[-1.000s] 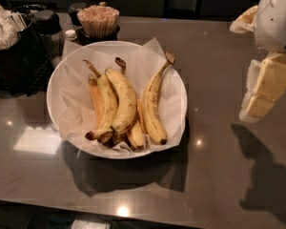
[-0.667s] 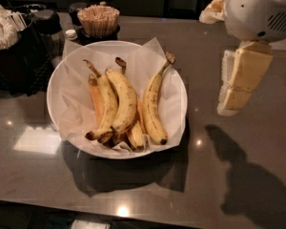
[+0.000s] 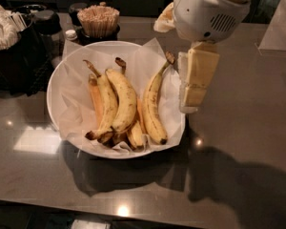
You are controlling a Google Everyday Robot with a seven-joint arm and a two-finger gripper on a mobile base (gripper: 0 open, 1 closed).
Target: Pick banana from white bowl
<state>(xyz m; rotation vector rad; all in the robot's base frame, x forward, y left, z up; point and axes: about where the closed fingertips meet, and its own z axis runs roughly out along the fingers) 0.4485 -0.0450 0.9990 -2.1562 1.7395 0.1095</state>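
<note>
The white bowl [image 3: 62,80], wide and lined with crinkled white paper, stands on the dark counter and holds several bananas. The banana [image 3: 107,104] is long and yellow with brown speckles. Its long stem points to the back left and its dark tip to the front. An orange-tinted banana [image 3: 95,99] lies at its left, another yellow one [image 3: 125,99] at its right, and a thin curved one [image 3: 151,104] further right. My gripper [image 3: 190,104] hangs down over the bowl's right rim, right of the curved banana, and holds nothing.
A dark cup of wooden stir sticks [image 3: 98,20] stands behind the bowl. A black caddy with white packets [image 3: 9,46] is at the back left. The robot's white wrist housing [image 3: 207,8] is above the gripper. Bare counter [image 3: 248,128] lies to the right.
The gripper has moved left from the right edge of view to the bowl's right rim. The bananas and bowl have not moved.
</note>
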